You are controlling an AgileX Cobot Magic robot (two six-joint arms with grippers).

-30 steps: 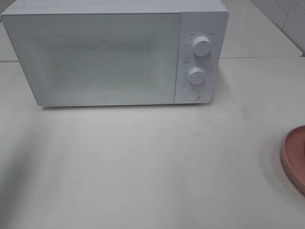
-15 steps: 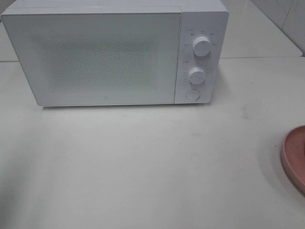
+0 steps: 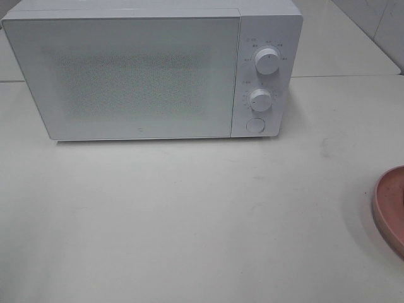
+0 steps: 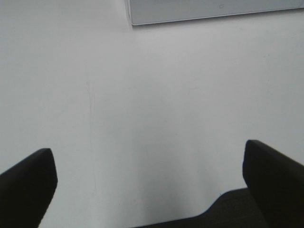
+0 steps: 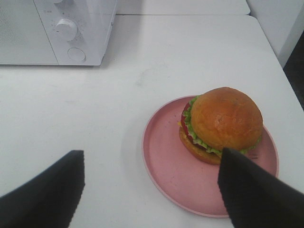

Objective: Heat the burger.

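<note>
Ahead of the right gripper (image 5: 151, 190), whose dark jaws stand wide apart and hold nothing, sits the burger (image 5: 221, 124) on a pink plate (image 5: 166, 166) — toward the plate's far side, its bun just beyond one fingertip (image 5: 251, 194). Farther out from that gripper, well apart from the plate, stands the white microwave (image 3: 151, 72) with its door closed and two knobs (image 3: 267, 61) on its panel. Beneath the left gripper (image 4: 149, 175) — jaws also spread wide and empty — lies bare white table (image 4: 142, 95), with only the microwave's lower edge ahead of it.
</note>
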